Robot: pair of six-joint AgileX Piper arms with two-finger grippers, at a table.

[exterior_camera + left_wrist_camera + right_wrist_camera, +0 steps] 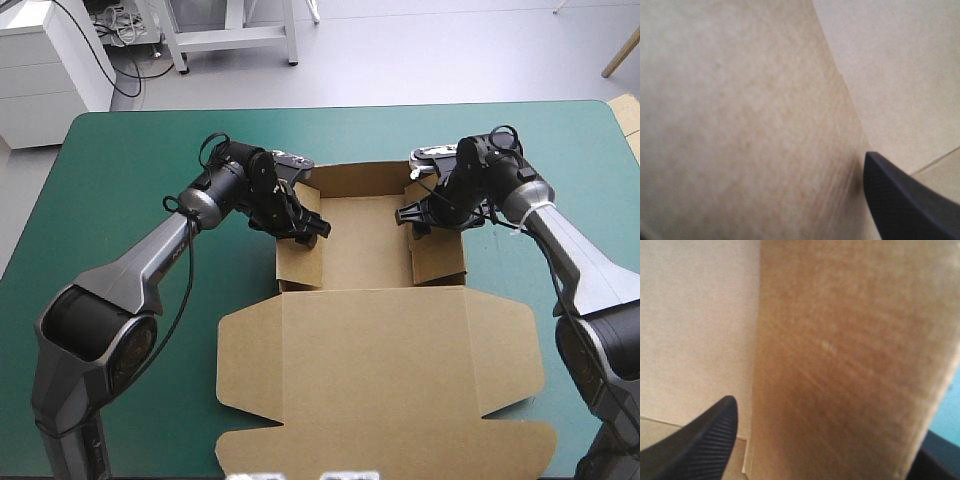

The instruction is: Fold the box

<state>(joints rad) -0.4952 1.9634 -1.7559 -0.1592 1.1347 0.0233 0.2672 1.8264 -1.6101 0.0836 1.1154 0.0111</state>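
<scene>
Ideally, with the brown box mid-table on the teal-green cover, lid flat toward the near edge, the left gripper and right gripper, each open around a side wall, should leave both walls upright without tearing creases.

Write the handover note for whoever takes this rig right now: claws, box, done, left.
Left claw: open, at the box's left side wall.
Right claw: open around the right side wall.
Box: mid-table on the teal-green cover; far wall up, lid flat toward the near edge.
Done: the tray's walls are raised.
Left: probably fold the lid over and tuck it in. Whether any tab is locked cannot be seen.
</scene>
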